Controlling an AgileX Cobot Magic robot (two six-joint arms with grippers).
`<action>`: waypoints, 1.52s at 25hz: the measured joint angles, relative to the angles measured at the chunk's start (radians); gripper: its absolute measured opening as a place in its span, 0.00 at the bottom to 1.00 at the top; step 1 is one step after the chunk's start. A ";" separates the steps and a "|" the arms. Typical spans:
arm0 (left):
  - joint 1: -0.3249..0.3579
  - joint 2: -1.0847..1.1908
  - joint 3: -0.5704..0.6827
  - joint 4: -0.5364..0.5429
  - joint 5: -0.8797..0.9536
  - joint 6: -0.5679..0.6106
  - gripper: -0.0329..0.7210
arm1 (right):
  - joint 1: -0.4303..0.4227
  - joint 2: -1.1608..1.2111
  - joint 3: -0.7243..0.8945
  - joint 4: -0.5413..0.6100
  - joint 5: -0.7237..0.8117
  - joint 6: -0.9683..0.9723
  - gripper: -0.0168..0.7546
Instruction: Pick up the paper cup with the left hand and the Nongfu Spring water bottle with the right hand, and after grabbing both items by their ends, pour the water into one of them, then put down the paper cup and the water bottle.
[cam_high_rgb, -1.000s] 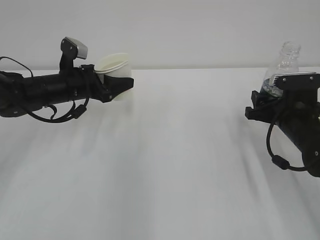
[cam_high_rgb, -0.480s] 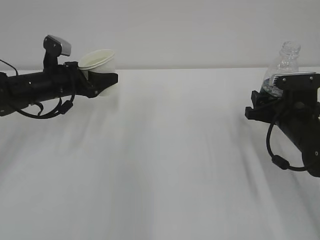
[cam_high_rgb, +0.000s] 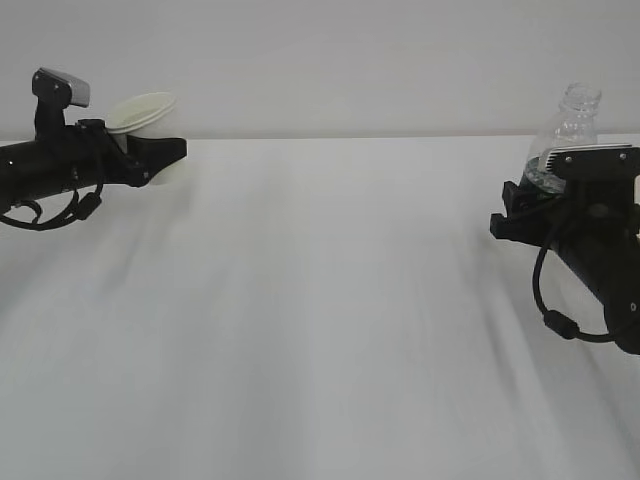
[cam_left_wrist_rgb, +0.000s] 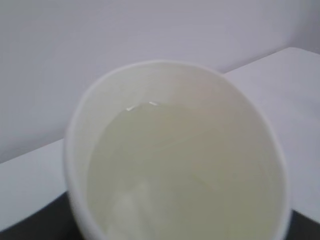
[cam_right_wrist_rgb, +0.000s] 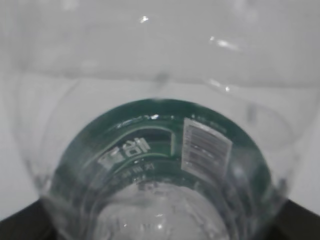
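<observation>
Exterior view: the left hand (cam_high_rgb: 160, 158) is far left, up off the white bench (cam_high_rgb: 320, 320). Its black arm lies about level. The jaws are partway open and wrapped round the cup (cam_high_rgb: 142, 112), gripping it near the bottom. The cup tips a bit, w/ its rim up and back toward the arm. A grey box (cam_high_rgb: 62, 86) sticks up on the arm behind the cup. The right hand (cam_high_rgb: 535, 205) is far right, well apart from the left one. Its grey panel (cam_high_rgb: 590, 152) faces up. The bottle (cam_high_rgb: 565, 135) stands up out of it, neck on top, no cap. The jaws sit round the bottle's lower part, but how tight they are can't be seen here.

Left wrist view: the cup (cam_left_wrist_rgb: 175, 155) fills most of the pic. The water (cam_left_wrist_rgb: 185, 175) is inside, w/ a small shine on top. Only dark bits of the jaws show at the bottom corners.

Right wrist view: the bottle (cam_right_wrist_rgb: 160, 165) is very close, seen from its side and above. The green label (cam_right_wrist_rgb: 150, 145) w/ white marks shows thru the clear plastic. Black jaw bits sit at both bottom corners, right by the bottle's sides.
</observation>
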 joint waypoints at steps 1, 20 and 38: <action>0.010 0.000 0.000 0.004 0.001 0.000 0.62 | 0.000 0.000 0.000 0.000 0.000 0.000 0.67; 0.154 0.000 0.088 0.023 0.015 0.002 0.62 | 0.000 0.000 0.000 0.000 0.000 0.000 0.67; 0.160 0.025 0.114 -0.042 0.015 0.102 0.62 | 0.000 0.000 0.000 -0.037 0.000 0.000 0.67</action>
